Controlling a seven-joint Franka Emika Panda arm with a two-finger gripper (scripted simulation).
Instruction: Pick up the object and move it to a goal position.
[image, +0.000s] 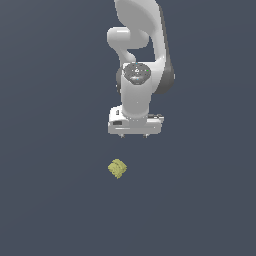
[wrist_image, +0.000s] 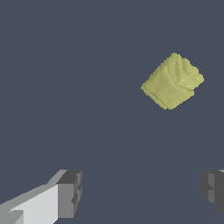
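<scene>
Plain dark slate-grey surface (image: 50, 200), featureless all round. White arm descends from above; gripper (image: 134, 135) hangs apart from the yellow lump (image: 117, 168), which lies below it, slightly toward the exterior view's left. Wrist view shows ridged lump (wrist_image: 173, 81) and fingers (wrist_image: 70, 193) spread wide, holding nothing.

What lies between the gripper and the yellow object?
Nothing: only bare dark surface separates the gripper from the object. Both views show this; in the wrist view the open fingers sit apart from it.
</scene>
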